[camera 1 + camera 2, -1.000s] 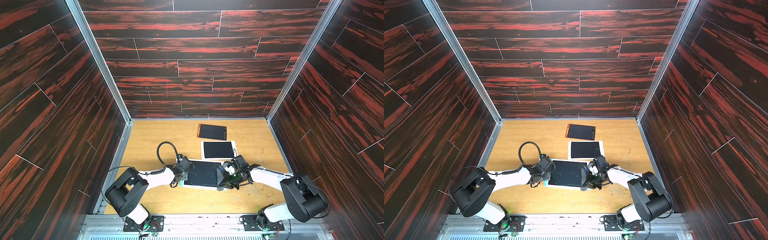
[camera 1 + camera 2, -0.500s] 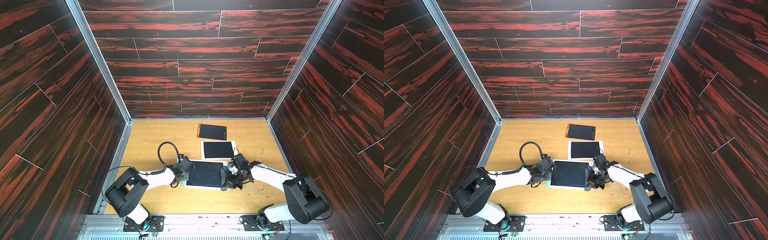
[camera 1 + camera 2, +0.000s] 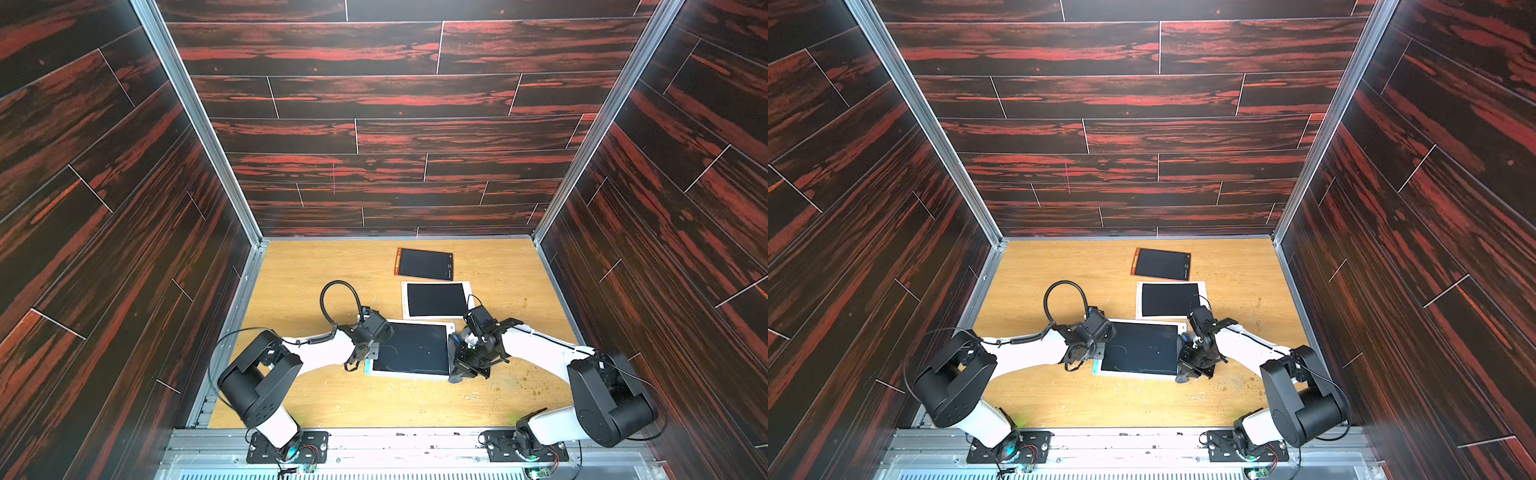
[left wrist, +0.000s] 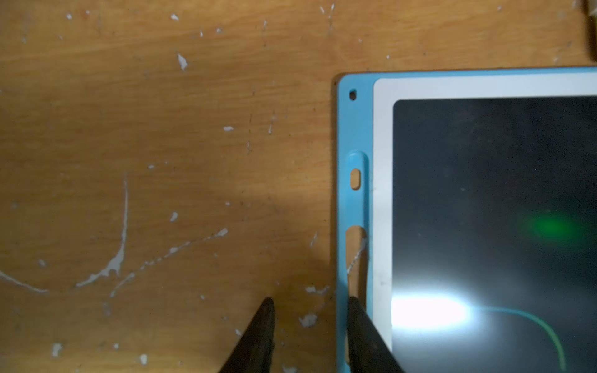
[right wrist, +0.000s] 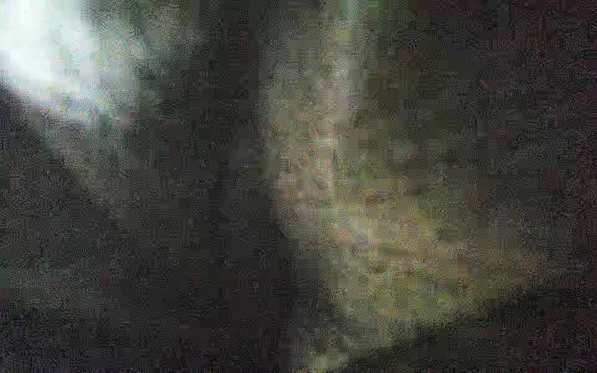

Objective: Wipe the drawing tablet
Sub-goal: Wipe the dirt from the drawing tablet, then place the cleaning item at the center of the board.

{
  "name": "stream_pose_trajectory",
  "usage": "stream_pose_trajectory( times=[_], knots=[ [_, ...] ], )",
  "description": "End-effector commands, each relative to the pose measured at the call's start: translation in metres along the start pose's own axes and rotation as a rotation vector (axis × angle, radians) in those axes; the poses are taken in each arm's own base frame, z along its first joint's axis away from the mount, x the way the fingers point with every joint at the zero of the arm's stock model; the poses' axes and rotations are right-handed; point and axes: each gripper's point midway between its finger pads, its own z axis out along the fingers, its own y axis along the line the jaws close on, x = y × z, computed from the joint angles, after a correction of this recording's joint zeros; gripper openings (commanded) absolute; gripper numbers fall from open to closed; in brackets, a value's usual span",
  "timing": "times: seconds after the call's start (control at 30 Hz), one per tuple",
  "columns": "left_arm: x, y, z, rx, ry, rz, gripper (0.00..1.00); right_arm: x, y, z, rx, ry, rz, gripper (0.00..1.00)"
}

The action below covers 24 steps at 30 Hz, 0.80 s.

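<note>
Counter [image 3: 374,399], front half: the drawing tablet [image 3: 411,349] lies flat between my arms. My left fingers [image 4: 258,339] stand partly open astride its blue rim, gripping nothing. My right fingers [image 3: 461,365] are closed at the opposite edge; contents indiscernible.

Both arms were built alike. The left arm [image 3: 320,353] and the right arm [image 3: 536,343] wore smooth white shells between bulky black drum-shaped joints [image 3: 257,386]. Each stood on a black base plate [image 3: 316,444] with red wiring beside it. A thick black cable [image 3: 338,283] looped near the left wrist, and a thin wire [image 3: 548,338] ran along the right. The left gripper [image 4: 310,302] had black fingers [image 4: 366,336] tapering to points.
</note>
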Motion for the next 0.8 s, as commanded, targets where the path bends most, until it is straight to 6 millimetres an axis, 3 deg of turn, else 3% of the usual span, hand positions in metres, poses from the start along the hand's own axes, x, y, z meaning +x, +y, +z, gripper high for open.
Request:
stream_pose_trajectory(
  times=[0.0, 0.23, 0.5, 0.6, 0.77],
  knots=[
    [0.003, 0.030, 0.001, -0.162, 0.032, 0.073, 0.39, 0.004, -0.057, 0.003, 0.254, -0.008, 0.058, 0.00],
    [0.004, 0.057, 0.003, -0.217, 0.040, 0.027, 0.39, -0.003, -0.066, -0.008, 0.310, -0.044, 0.073, 0.00],
    [-0.001, 0.053, -0.005, -0.166, 0.019, -0.002, 0.38, -0.011, -0.067, -0.016, 0.317, -0.082, 0.059, 0.00],
    [-0.007, 0.045, -0.015, -0.106, -0.007, -0.029, 0.38, -0.021, -0.056, -0.032, 0.305, -0.142, 0.027, 0.00],
    [-0.026, 0.027, -0.047, 0.042, -0.074, -0.083, 0.39, -0.050, -0.025, -0.081, 0.239, -0.331, -0.034, 0.00]
  ],
)
